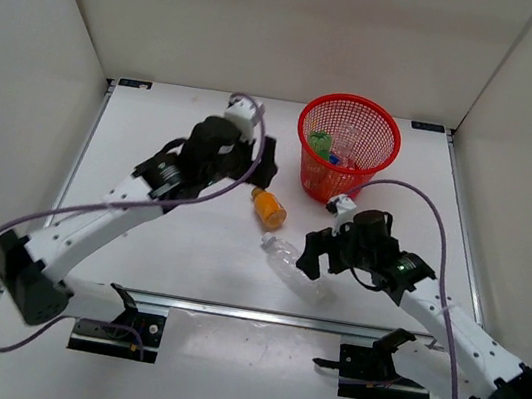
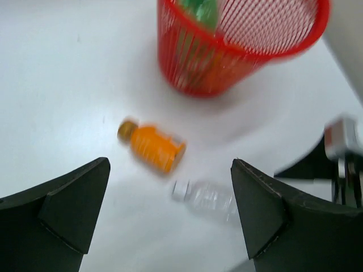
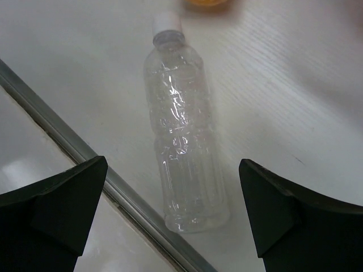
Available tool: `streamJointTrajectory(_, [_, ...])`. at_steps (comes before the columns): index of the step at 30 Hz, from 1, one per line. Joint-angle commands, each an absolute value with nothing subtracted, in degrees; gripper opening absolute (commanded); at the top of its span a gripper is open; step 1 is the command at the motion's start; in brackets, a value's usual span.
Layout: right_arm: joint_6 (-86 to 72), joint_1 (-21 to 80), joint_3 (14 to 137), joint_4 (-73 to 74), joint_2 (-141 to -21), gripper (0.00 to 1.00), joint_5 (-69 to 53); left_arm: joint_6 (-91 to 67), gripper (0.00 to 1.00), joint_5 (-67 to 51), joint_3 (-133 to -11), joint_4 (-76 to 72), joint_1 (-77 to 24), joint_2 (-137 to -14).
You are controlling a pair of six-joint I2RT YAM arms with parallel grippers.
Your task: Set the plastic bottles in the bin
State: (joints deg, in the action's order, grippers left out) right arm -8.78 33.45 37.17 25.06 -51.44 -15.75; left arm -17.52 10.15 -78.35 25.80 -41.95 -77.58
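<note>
The red mesh bin (image 1: 382,137) stands at the back right and holds a green bottle (image 1: 318,144) and clear bottles. An orange-filled bottle (image 1: 268,206) lies on the table in front of the bin. A large plain clear bottle (image 1: 291,264) lies nearer the front. My left gripper (image 1: 263,164) is open and empty, above and left of the orange bottle (image 2: 153,145), facing the bin (image 2: 227,56). My right gripper (image 1: 315,253) is open and hovers over the clear bottle (image 3: 184,130), which lies between its jaws, untouched.
A metal rail (image 3: 85,153) runs along the table's front edge, close beside the clear bottle's base. White walls enclose the table on the left, right and back. The right arm (image 2: 340,147) shows at the edge of the left wrist view.
</note>
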Motion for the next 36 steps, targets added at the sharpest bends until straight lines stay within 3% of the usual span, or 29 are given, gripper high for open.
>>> streamJointTrajectory(1, [-7.0, 35.6, 38.6, 19.8, -57.8, 0.99, -15.3, -22.0, 0.99, 9.2, -65.4, 38.2, -40.4, -67.4])
streamJointTrajectory(6, [-4.9, 41.3, 40.8, 19.2, -68.5, 0.99, -11.3, -28.1, 0.99, 5.0, -45.5, 46.9, -34.2, -52.0])
streamJointTrajectory(10, [-5.4, 42.4, 40.9, 17.6, -74.5, 0.96, -12.3, -32.1, 0.99, 1.3, -40.0, 50.0, -28.1, -42.7])
streamJointTrajectory(13, [-7.2, 44.4, 41.5, 18.0, -78.0, 0.87, -7.2, -33.0, 0.99, 0.2, -38.9, 50.5, -26.1, -38.4])
streamJointTrajectory(16, [-8.3, 46.0, 41.8, 17.9, -76.7, 0.69, -4.7, -32.8, 0.99, 0.6, -39.8, 51.5, -26.7, -38.1])
streamJointTrajectory(18, [-10.0, 47.2, 41.7, 19.1, -74.4, 0.43, -3.2, -32.5, 0.98, 0.9, -40.3, 51.9, -27.2, -37.9])
streamJointTrajectory(20, [-10.7, 48.8, 40.8, 20.6, -71.2, 0.36, -3.3, -33.0, 0.99, 0.8, -39.8, 51.3, -27.7, -38.1])
streamJointTrajectory(24, [-12.7, 48.9, 41.9, 24.9, -62.3, 0.34, -7.4, -32.6, 0.99, 0.3, -39.3, 49.7, -26.4, -38.6])
streamJointTrajectory(28, [-6.1, 46.7, 51.5, 26.6, -57.3, 0.35, -12.4, -32.6, 0.99, 0.4, -40.0, 49.3, -26.7, -40.2])
streamJointTrajectory(31, [2.4, 40.4, 66.8, 27.6, -60.4, 0.33, -12.8, -32.3, 0.99, 0.4, -40.9, 48.1, -26.6, -41.5])
streamJointTrajectory(36, [8.0, 24.0, 82.5, 21.4, -73.2, 0.30, -13.0, -34.4, 0.99, 1.4, -40.3, 47.4, -26.6, -42.7])
